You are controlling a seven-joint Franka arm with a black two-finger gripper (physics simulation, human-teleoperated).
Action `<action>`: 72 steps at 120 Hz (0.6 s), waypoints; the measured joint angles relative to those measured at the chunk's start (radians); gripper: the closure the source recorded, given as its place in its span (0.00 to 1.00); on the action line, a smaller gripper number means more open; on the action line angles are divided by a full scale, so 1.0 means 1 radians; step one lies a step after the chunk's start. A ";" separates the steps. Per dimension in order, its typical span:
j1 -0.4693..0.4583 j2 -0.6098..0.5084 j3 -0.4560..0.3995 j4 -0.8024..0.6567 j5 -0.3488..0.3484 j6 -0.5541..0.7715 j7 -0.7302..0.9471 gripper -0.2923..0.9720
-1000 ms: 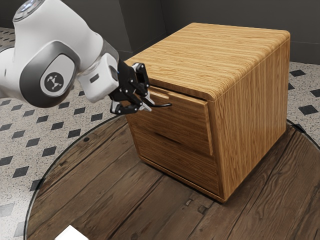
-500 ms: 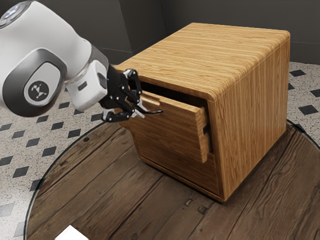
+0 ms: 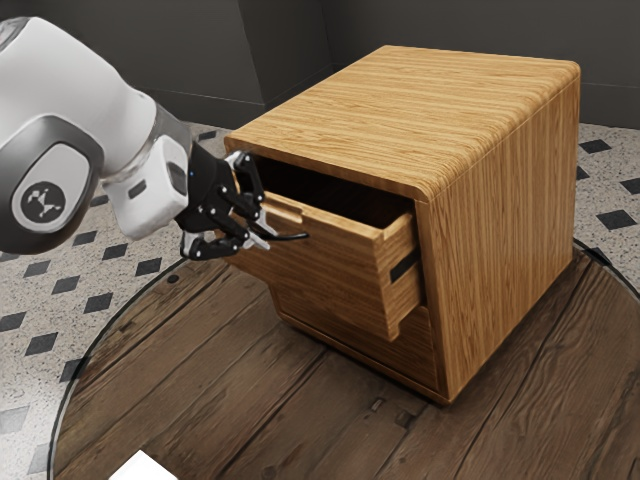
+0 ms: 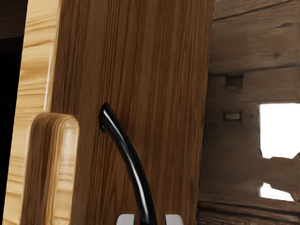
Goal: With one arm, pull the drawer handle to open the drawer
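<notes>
While the black gripper [image 3: 262,229] clasps the dark handle [image 3: 292,238], the upper drawer [image 3: 335,270] stands partly pulled out of the wooden cabinet [image 3: 480,150], on a round plank table [image 3: 230,400].

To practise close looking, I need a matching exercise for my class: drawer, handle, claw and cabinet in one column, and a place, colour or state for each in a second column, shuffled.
Column one
1. drawer
2. handle
3. claw
4. cabinet

Column two
A. stands on the round wooden table
B. black and curved
C. partly pulled out
D. shut on the handle

Pairs: 1-C, 2-B, 3-D, 4-A
</notes>
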 joint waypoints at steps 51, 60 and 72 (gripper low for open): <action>0.001 -0.098 0.000 -0.079 0.016 0.001 -0.004 0.80; 0.002 -0.108 0.000 -0.089 0.016 0.001 -0.005 0.80; 0.002 -0.118 -0.001 -0.102 0.017 0.001 -0.005 0.79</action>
